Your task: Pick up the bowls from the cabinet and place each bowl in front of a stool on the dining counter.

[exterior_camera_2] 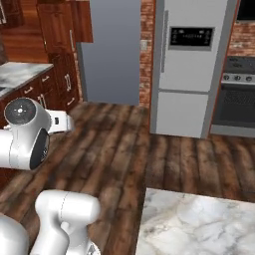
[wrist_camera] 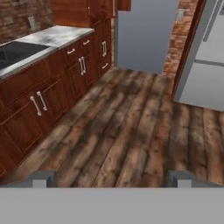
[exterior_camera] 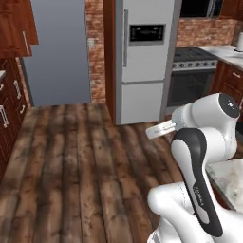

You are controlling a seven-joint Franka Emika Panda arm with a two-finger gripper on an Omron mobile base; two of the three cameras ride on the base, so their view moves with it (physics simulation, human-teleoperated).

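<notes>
I am looking along the gripper [wrist_camera: 112, 178], whose two finger tips are standing wide apart with nothing between them, so no bowl is being carried. Just beside the base, a corner of the dining counter [exterior_camera_2: 199, 224] is showing bare marble where I can see it, which suggests to me that the placing is not yet done here. Farther off, I am facing wood floor [exterior_camera: 71, 156], low drawer units [wrist_camera: 52, 83] under a marble top, a fridge [exterior_camera: 142, 57] and an oven [exterior_camera: 192, 80], so finding the bowls is, I judge, what is left.
</notes>
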